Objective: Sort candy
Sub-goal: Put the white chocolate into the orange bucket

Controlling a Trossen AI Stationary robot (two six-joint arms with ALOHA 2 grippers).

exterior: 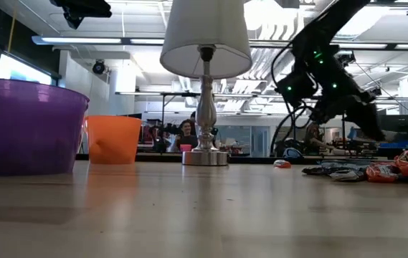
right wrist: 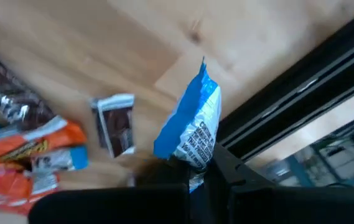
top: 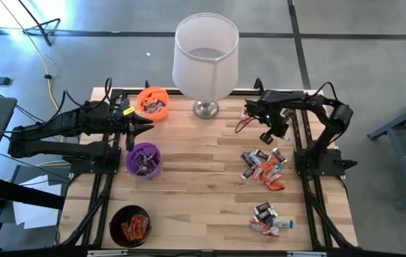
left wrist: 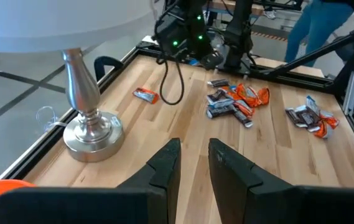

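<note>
Blue-and-white candy sat pinched in the right gripper, raised over the table's right side above the loose candy pile. Left gripper hung between orange cup and purple cup, jaws slightly apart, empty. Wrapper crinkled, print unreadable.

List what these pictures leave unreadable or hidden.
- Blue-white candy in the right end effector: its lower end is hidden behind the shut fingers, right wrist view.
- Black cup: out of frame, low view.
- Purple cup contents: hidden by its wall, low view.
- Wrapper print in the candy pile: too small, high view.
</note>
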